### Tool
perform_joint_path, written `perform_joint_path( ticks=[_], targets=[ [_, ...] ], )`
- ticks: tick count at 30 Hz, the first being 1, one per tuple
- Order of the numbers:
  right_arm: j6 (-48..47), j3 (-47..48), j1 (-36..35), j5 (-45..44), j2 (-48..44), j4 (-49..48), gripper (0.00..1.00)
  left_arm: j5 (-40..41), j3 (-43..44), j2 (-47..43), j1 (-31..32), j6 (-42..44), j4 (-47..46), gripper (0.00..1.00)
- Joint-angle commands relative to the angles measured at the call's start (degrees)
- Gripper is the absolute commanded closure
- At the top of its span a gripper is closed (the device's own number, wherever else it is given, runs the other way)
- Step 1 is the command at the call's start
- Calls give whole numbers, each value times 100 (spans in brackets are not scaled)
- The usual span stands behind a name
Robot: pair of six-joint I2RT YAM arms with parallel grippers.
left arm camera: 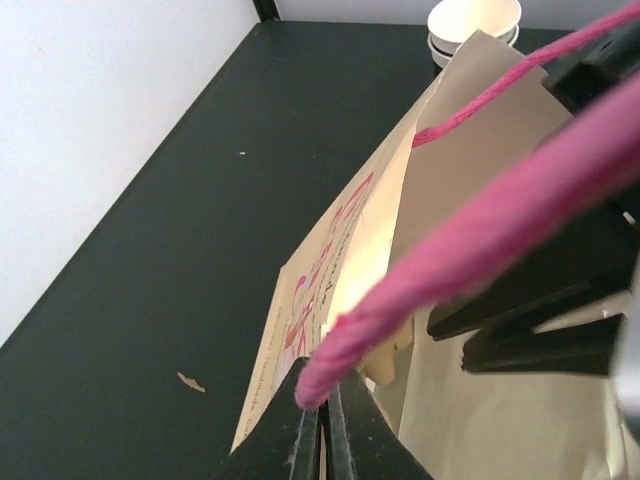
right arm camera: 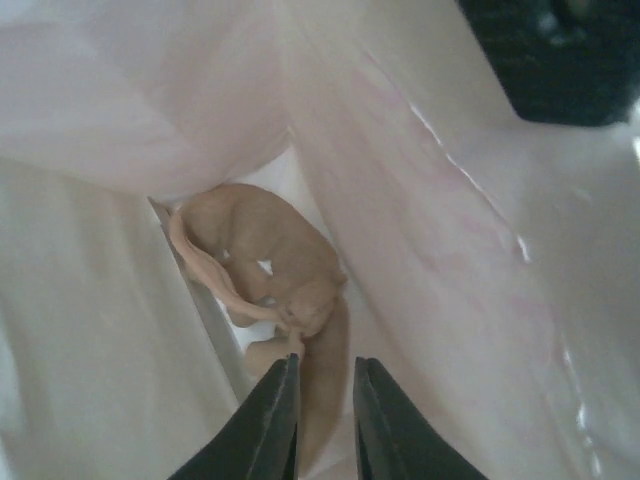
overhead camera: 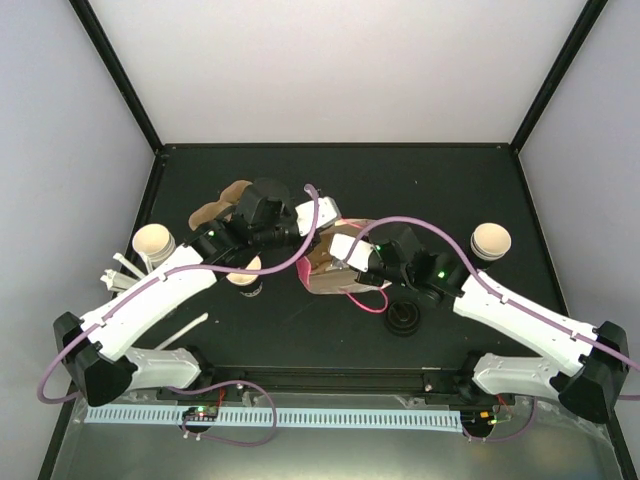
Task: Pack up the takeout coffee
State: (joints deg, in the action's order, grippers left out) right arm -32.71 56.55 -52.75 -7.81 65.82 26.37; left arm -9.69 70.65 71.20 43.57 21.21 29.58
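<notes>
A cream paper bag (overhead camera: 345, 250) with pink print and pink cord handles stands upright mid-table. My left gripper (left arm camera: 322, 400) is shut on one pink handle (left arm camera: 470, 235) at the bag's mouth and holds that side up. My right gripper (right arm camera: 325, 385) is deep inside the bag (right arm camera: 120, 350), its jaws narrow around an edge of a tan pulp tray (right arm camera: 270, 260). One cup with a cream top and dark side (overhead camera: 243, 279) stands just below my left arm. A second brown pulp tray (overhead camera: 220, 205) lies behind my left gripper.
Open cream cups stand at the left (overhead camera: 155, 241) and at the right (overhead camera: 490, 240), the latter also in the left wrist view (left arm camera: 475, 22). A black lid (overhead camera: 403, 319) lies near my right arm. White stirrers (overhead camera: 185, 328) lie front left.
</notes>
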Motion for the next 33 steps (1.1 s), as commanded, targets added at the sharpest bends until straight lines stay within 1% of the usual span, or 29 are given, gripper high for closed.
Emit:
perform_joint_path(
  ticks=[1, 2, 5, 9, 13, 16, 18, 26, 29, 33],
  targets=[
    [-1360, -58, -25, 1, 6, 337, 94, -214, -82, -210, -7, 247, -10, 98],
    [-1520, -88, -43, 82, 64, 503, 98, -212, -119, -235, -7, 216, -32, 98],
    [-1537, -293, -234, -141, 207, 677, 99, -182, -299, -330, 7, 122, -177, 99],
    [-1192, -686, -714, -446, 321, 727, 99, -141, -552, -455, 18, 84, -375, 98],
    [-810, -1287, -1077, -371, 339, 301, 99, -440, -746, -615, 86, 15, -414, 99],
    [-417, -1382, -1175, -433, 447, 160, 99, -615, -916, -794, 256, 72, -398, 98],
    [-282, -1373, -1176, -742, 478, -23, 99, -565, -1048, -902, 412, 102, -379, 98],
    [-464, -1320, -1176, -1634, 674, -1051, 99, -440, -1288, -1095, 774, -227, -459, 98],
    [-480, -1246, -1175, -1946, 715, -1348, 99, -341, -1332, -1065, 803, -345, -491, 98],
    [-654, -1420, -1167, -2279, 676, -2072, 99, -323, -1328, -998, 811, -486, -515, 99]
  ],
)
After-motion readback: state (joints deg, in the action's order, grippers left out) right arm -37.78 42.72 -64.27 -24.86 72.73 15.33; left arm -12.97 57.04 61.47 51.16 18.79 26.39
